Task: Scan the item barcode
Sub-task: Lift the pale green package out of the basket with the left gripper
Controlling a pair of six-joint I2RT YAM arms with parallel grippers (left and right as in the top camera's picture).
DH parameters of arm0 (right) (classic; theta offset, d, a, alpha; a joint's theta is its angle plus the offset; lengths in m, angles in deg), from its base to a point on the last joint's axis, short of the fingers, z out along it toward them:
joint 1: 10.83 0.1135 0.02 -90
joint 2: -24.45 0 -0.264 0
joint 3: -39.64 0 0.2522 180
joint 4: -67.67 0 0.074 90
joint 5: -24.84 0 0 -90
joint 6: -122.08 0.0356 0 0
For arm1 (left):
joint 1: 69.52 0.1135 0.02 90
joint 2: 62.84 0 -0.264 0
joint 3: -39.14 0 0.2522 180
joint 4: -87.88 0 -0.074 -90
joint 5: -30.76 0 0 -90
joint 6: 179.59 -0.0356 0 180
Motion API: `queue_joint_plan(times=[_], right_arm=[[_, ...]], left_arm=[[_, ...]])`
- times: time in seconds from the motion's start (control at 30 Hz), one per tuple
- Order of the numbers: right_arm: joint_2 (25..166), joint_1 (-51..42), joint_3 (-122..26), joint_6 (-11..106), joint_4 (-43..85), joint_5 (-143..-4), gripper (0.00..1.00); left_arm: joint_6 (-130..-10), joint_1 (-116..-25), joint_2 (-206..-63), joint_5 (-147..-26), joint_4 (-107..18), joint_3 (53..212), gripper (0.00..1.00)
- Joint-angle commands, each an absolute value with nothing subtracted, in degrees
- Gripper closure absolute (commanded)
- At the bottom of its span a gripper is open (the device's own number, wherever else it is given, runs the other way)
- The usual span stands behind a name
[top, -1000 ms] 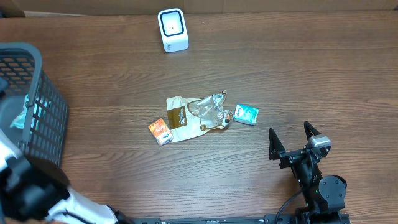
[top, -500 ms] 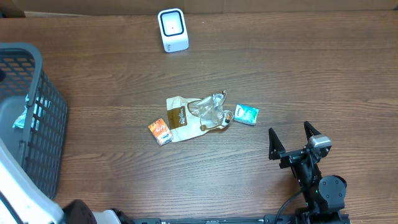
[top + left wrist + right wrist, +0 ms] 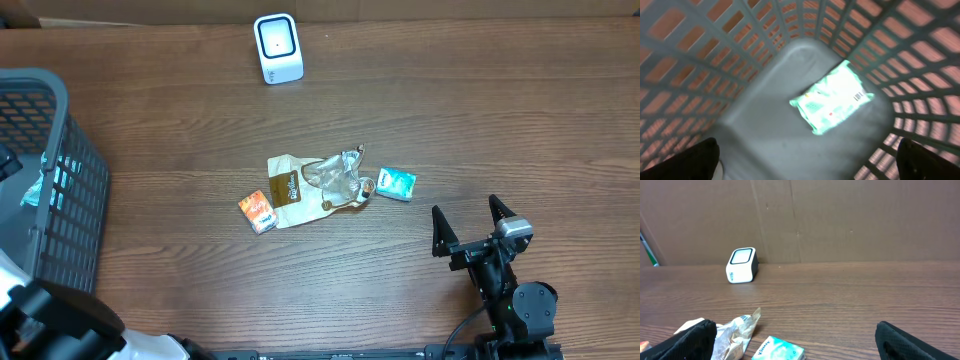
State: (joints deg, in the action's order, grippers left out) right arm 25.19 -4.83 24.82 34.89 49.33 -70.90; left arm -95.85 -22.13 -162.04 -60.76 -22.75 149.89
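Packet (image 3: 832, 97): green, flat on basket (image 3: 60, 200) floor, counter's (image 3: 450, 100) 9 o'clock.
Left gripper (image 3: 807, 160): spread wide, empty, above it; we should lower straight, clear of its walls.
Right gripper (image 3: 466, 210): open, idle, 5 o'clock.

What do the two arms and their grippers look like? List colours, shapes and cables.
The right arm is black with round joints, a small grey block at its wrist and a black cable near its base. The right gripper has two slim black fingers. The left arm shows white casing and black parts. The left gripper has blunt dark fingertips.
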Motion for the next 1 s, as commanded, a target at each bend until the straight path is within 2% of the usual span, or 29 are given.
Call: queue_joint_plan(times=[0.0, 0.3, 0.5, 0.63, 0.73, 0.8, 0.9, 0.97], right_arm=[[24.6, -5.1, 25.4, 35.0, 49.5, -70.8, 0.00], [24.6, -5.1, 25.4, 35.0, 49.5, -70.8, 0.00], [24.6, -5.1, 25.4, 35.0, 49.5, -70.8, 0.00], [24.6, -5.1, 25.4, 35.0, 49.5, -70.8, 0.00], [24.6, -5.1, 25.4, 35.0, 49.5, -70.8, 0.00], [24.6, -5.1, 25.4, 35.0, 49.5, -70.8, 0.00], [24.6, -5.1, 25.4, 35.0, 49.5, -70.8, 0.00], [24.6, -5.1, 25.4, 35.0, 49.5, -70.8, 0.00]], left_arm=[[-105.2, -21.9, -166.0, -63.6, -24.9, 148.8, 0.02], [-115.5, -25.5, -177.8, -65.3, -31.5, 148.8, 0.01], [-116.7, -26.6, -183.7, -65.3, -33.4, 148.8, 0.00], [-116.9, -26.7, -186.9, -65.3, -33.4, 148.8, 0.06], [-116.8, -26.7, -187.3, -65.3, -33.3, 148.8, 0.12], [-116.9, -26.7, -187.2, -65.2, -33.4, 148.8, 0.21], [-116.8, -26.7, -187.2, -64.8, -33.1, 148.8, 0.36], [-116.8, -26.7, -187.2, -64.8, -32.7, 148.8, 0.51]])
